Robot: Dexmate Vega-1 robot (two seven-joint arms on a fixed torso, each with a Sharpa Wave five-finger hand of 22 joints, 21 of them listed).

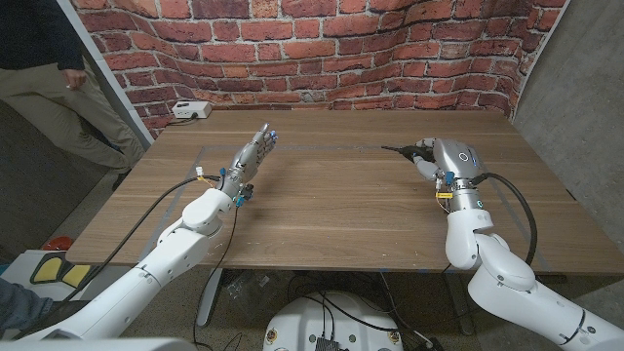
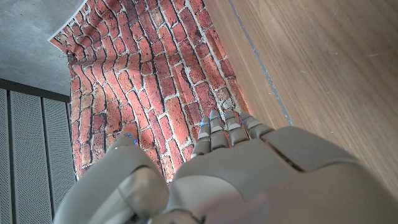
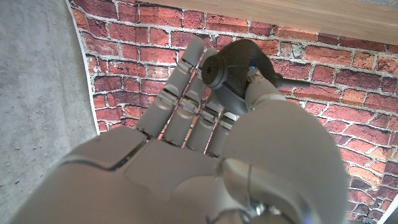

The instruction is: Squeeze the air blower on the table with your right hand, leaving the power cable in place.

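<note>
The black air blower (image 1: pixel 402 151) is at the right of the wooden table (image 1: pixel 331 214), its thin nozzle pointing toward the middle. My right hand (image 1: pixel 445 162) grips it. In the right wrist view the fingers (image 3: pixel 186 93) and thumb of my right hand (image 3: pixel 205 162) close around the blower's dark bulb (image 3: pixel 231 73). The blower does not touch the table. My left hand (image 1: pixel 252 156) stands over the table's left middle with fingers stretched out and holds nothing; in the left wrist view my left hand (image 2: pixel 236 174) has its fingertips (image 2: pixel 225 124) toward the brick wall.
A white power box (image 1: pixel 190 110) with its cable sits at the table's far left corner. A person (image 1: pixel 58 78) stands beyond the left edge of the table. A brick wall (image 1: pixel 322 49) backs the table.
</note>
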